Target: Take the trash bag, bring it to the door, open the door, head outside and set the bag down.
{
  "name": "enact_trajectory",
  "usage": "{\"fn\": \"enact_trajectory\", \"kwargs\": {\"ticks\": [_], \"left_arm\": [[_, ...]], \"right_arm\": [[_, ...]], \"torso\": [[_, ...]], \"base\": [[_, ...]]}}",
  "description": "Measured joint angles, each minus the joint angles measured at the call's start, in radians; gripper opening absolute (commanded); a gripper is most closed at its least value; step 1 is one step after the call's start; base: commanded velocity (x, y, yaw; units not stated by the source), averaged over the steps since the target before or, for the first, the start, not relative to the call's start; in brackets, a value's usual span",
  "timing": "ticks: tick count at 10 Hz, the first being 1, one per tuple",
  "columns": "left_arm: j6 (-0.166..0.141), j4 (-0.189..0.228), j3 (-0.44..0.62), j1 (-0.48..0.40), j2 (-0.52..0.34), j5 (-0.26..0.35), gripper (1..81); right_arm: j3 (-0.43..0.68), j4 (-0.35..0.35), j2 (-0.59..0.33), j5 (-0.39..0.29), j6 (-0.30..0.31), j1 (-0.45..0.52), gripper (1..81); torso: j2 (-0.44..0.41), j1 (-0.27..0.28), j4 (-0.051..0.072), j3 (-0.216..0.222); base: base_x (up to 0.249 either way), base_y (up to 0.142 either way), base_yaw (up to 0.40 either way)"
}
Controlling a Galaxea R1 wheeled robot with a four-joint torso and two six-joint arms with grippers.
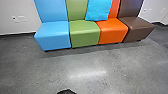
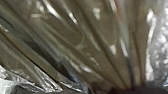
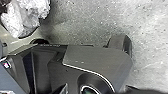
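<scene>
4 seats [image 1: 85,27] across way ahead, blue cushion [image 1: 98,10] against backrests [image 1: 51,10].

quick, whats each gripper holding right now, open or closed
Left gripper: probably holding the shiny brownish see-through plastic bag, whose folds gather there; open or closed cannot be told.
Right gripper: open or closed cannot be told.

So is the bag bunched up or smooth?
Bunched up; in the left wrist view the bag has creases that draw together.
</scene>
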Motion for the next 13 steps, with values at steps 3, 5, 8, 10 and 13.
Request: {"fn": "enact_trajectory", "kwargs": {"ticks": [3, 5, 8, 10, 13], "left_arm": [[0.057, 0.003, 0.004, 0.051, -0.014, 0.004, 1.0], [0.104, 0.002, 0.004, 0.091, -0.018, 0.004, 1.0], [0.158, 0.003, 0.001, 0.157, -0.047, 0.001, 1.0], [0.161, 0.003, 0.002, 0.164, -0.042, -0.004, 1.0], [0.164, 0.003, 0.003, 0.170, -0.038, -0.003, 1.0]], "right_arm": [[-0.067, 0.000, 0.050, 0.031, -0.002, -0.050, 81.1], [-0.123, 0.000, 0.096, 0.048, -0.003, -0.099, 81.1], [-0.200, 0.000, 0.167, 0.071, -0.003, -0.150, 81.1], [-0.230, 0.000, 0.196, 0.080, -0.003, -0.167, 81.1], [-0.236, 0.000, 0.200, 0.078, -0.003, -0.183, 81.1]], "torso": [[0.102, -0.067, 0.000, 0.105], [0.170, -0.111, 0.000, 0.176], [0.273, -0.179, 0.000, 0.282], [0.342, -0.225, 0.000, 0.353], [0.445, -0.293, 0.000, 0.459]], "base": [[0.000, 0.000, 0.000], [0.000, 0.000, 0.000], [0.000, 0.000, 0.000], [0.000, 0.000, 0.000], [0.000, 0.000, 0.000]]}}
